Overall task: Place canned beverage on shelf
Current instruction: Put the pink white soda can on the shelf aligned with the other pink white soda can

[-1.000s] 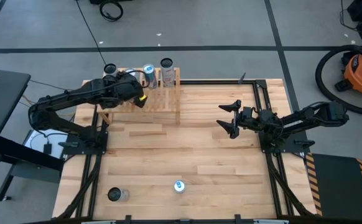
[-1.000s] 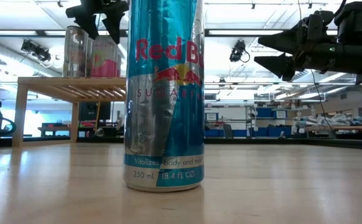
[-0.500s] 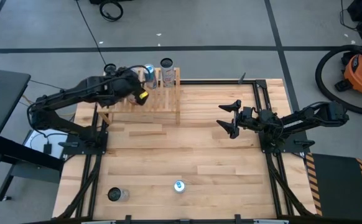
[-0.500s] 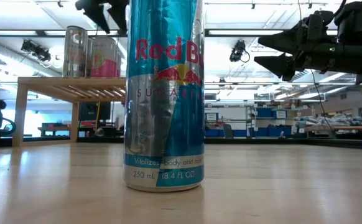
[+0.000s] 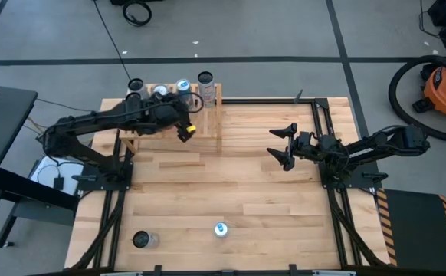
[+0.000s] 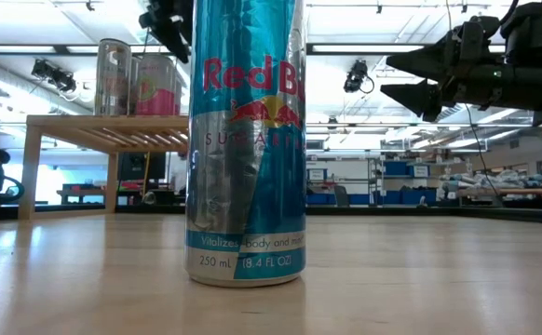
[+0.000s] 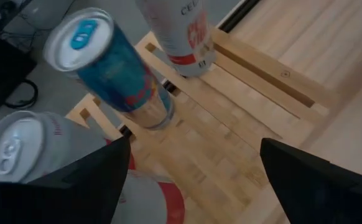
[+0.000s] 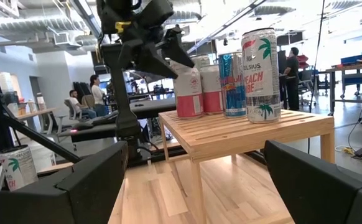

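The shelf [image 5: 208,116] of pale slats stands at the table's far left, and several cans stand upright on its far edge: a white Celsius can [image 7: 182,31], a blue can [image 7: 109,65] and pink-and-silver cans [image 8: 189,93]. My left gripper [image 5: 186,127] hovers open above the shelf's near side, empty, close to those cans. My right gripper [image 5: 283,150] waits open and empty over the table's right half. A blue Red Bull can [image 5: 221,228] stands upright on the table near the front edge; it fills the low view [image 6: 246,140].
Another can [image 5: 142,240] stands at the table's near left corner, seen also in the right wrist view [image 8: 19,168]. Bare planks lie between the shelf and the front cans. People sit and stand in the room beyond the table.
My left gripper has gone toward the table's right and near edges, from above the shelf's left part to above its near side, and its wrist has rolled. It stays open and empty. The cans have not moved.
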You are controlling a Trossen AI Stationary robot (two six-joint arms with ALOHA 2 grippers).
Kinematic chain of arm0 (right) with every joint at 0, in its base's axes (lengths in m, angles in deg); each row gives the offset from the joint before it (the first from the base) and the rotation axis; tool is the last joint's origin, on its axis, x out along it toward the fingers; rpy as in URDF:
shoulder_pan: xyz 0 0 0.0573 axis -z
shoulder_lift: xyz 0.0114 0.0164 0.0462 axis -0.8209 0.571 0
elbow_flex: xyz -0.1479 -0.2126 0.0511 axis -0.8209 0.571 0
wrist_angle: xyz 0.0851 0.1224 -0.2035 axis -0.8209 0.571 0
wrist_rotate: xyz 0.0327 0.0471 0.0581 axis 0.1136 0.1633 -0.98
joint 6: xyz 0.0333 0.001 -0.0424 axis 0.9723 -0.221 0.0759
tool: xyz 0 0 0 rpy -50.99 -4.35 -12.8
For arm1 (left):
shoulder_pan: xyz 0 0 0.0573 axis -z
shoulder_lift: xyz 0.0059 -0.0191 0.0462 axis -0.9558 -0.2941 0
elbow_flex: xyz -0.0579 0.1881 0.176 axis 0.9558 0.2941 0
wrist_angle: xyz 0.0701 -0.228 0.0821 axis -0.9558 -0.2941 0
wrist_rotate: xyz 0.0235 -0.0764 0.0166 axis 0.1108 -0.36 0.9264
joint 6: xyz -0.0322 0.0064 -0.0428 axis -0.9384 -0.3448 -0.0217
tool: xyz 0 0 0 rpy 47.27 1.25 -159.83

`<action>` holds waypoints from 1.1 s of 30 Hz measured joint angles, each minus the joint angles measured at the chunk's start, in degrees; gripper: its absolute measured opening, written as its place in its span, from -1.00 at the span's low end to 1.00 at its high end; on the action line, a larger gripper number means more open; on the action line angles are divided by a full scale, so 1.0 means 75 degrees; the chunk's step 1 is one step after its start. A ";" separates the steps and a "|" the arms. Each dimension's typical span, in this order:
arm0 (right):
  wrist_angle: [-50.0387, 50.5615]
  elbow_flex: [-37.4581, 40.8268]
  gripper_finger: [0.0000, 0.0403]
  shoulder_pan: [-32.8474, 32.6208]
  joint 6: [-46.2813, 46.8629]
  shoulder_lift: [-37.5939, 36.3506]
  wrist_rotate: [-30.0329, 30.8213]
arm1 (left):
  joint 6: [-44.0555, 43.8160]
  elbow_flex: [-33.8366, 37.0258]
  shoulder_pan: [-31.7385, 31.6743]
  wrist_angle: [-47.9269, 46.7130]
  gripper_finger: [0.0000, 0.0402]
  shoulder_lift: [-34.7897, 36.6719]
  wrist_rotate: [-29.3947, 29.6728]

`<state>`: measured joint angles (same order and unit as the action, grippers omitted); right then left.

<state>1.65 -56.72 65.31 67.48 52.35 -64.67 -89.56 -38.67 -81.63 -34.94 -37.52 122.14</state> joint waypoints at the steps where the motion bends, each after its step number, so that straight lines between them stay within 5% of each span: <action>1: 0.0004 0.0000 0.91 0.0001 0.0000 0.0000 0.0001 | -0.0003 0.0003 0.0028 -0.0014 0.79 -0.0050 -0.0004; 33: -0.0004 0.0000 0.91 0.0001 0.0001 0.0000 -0.0001 | -0.0538 0.0014 -0.0183 -0.0512 0.79 -0.0545 0.0084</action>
<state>1.62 -56.72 65.33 67.49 52.35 -64.68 -93.60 -38.57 -83.00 -38.78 -41.61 122.77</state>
